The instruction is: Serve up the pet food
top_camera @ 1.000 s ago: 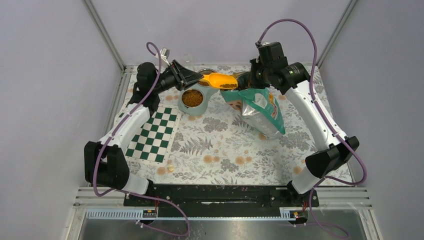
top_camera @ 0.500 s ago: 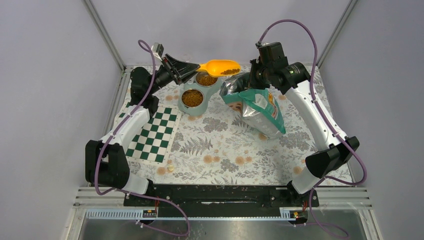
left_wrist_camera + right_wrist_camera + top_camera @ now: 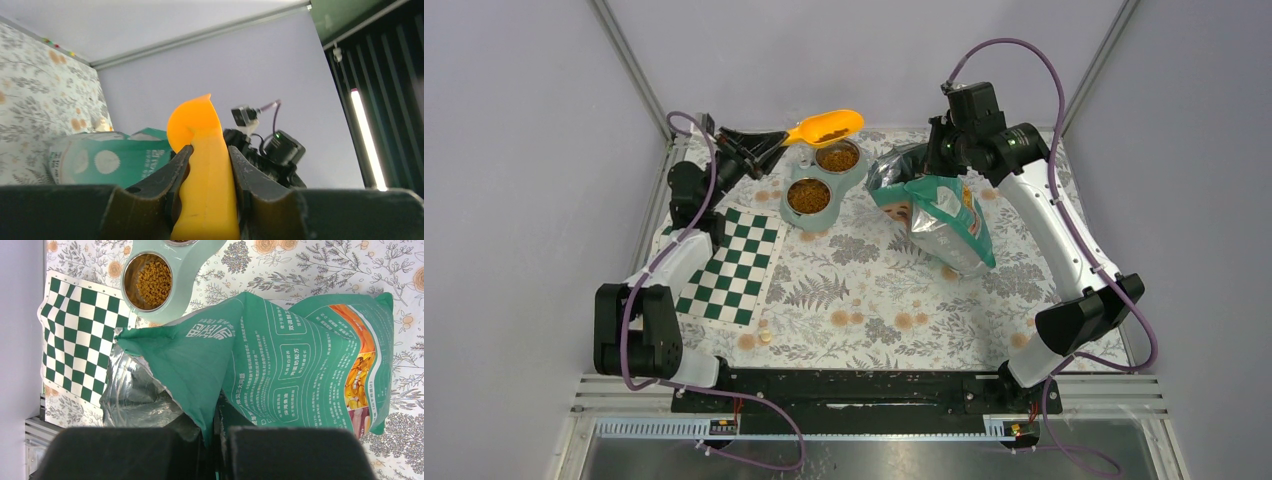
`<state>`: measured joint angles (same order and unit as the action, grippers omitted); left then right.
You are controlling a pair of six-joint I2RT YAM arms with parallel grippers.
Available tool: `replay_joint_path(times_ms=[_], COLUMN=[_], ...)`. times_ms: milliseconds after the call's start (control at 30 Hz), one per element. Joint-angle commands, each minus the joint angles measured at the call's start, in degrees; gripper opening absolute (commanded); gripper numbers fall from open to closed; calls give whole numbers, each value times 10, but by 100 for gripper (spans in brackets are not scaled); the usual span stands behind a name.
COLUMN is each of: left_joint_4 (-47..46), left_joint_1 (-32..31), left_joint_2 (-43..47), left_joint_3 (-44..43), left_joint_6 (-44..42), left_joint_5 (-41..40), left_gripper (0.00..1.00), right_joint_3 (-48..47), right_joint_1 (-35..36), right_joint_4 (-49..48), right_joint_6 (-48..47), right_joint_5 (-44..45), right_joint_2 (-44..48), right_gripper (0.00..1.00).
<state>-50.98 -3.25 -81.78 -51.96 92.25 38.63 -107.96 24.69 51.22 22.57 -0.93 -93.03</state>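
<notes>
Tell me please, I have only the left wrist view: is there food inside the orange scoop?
Observer: Yes, the top view shows brown kibble lying in the orange scoop, which the left gripper holds by its handle.
Operator: And the dishes, are they filled?
Observer: Both dishes of the mint feeder hold kibble.
Operator: Is somebody holding the pouch?
Observer: The right gripper is shut on the edge of the open mouth of the pouch.
</notes>
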Motion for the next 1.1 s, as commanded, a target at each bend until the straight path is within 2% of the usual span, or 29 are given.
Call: replay_joint_path(times_ms=[0, 133, 333, 400, 733, 1067], left_joint_4=[-59, 16, 263, 313, 369, 533], left_joint_1=[27, 52, 66, 67, 68, 29], left_joint_2=[27, 51, 101, 105, 66, 43], left_joint_3=[43, 82, 64, 60, 41, -57], left_joint_6=[-7, -95, -319, -357, -427, -524], left_joint_5=[-60, -80, -126, -140, -189, -268], left_gripper=[0, 0, 0, 0, 0, 0], right_joint_3=[-30, -34, -38, -38, -34, -20], right_joint_1=[-10, -14, -18, -19, -26, -35], right_joint_4=[-30, -29, -29, -28, -30, -29], right_joint_6=[6, 4, 1, 0, -3, -3], right_joint_5=[-13, -19, -25, -25, -26, -27], right_joint_2=[31, 28, 25, 24, 25, 30], right_gripper=[0, 0, 0, 0, 0, 0])
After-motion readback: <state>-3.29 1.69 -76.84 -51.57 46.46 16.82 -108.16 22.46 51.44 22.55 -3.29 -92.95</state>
